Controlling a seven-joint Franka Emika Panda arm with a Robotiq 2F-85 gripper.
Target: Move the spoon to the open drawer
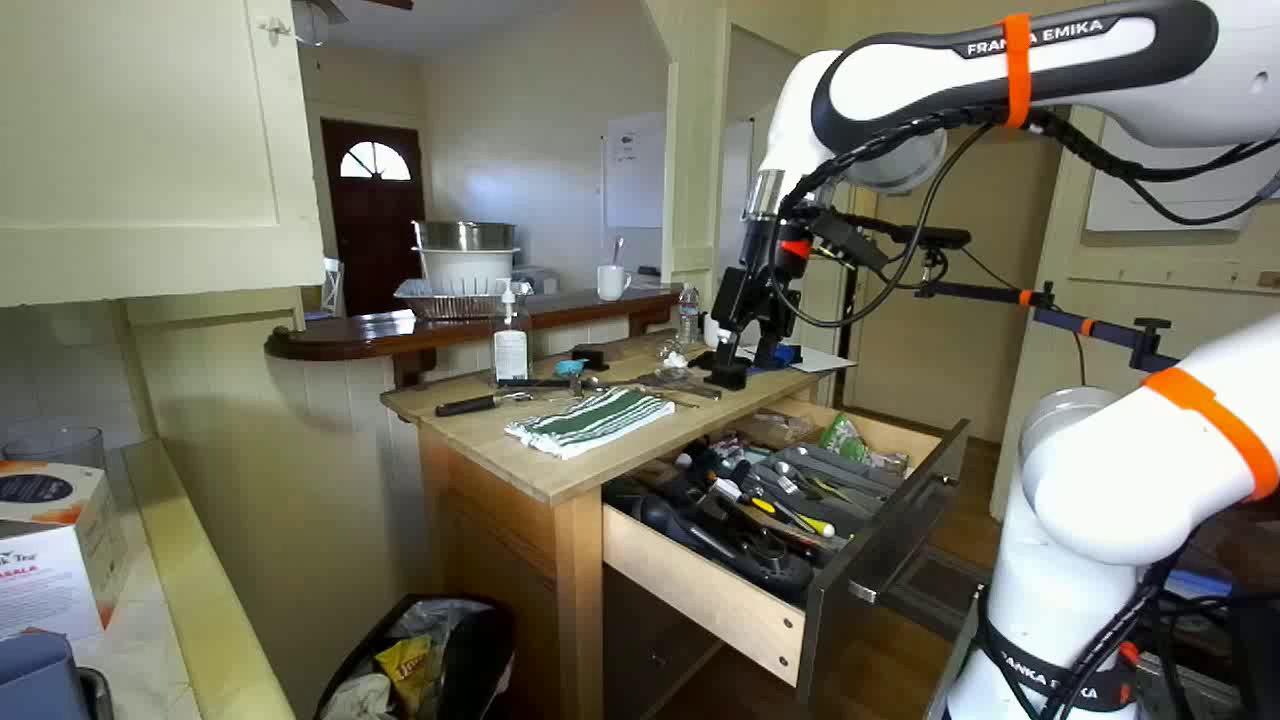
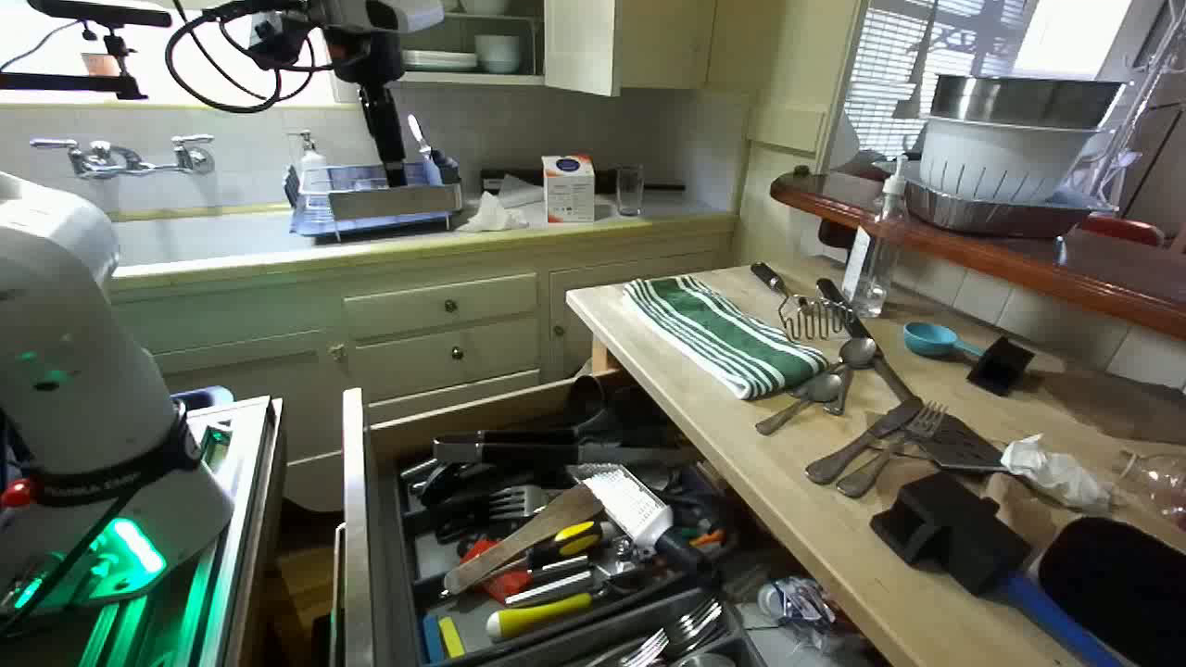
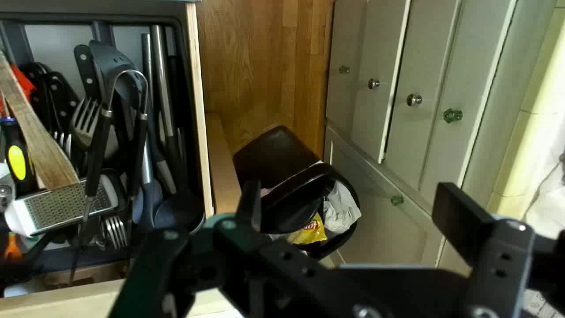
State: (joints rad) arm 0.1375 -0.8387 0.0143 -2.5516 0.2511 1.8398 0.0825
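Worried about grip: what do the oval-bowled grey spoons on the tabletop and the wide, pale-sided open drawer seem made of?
Grey spoons: probably stainless steel, semi-glossy, from soft highlights in the bowls. Open drawer: side wall looks like matte light wood, from its tan, glare-free surface; any varnish unclear.

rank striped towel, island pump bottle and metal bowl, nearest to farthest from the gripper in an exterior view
1. Striped towel, on the island by the open drawer.
2. Pump bottle, farther back, beside the wooden ledge.
3. Metal bowl, stacked above that ledge.
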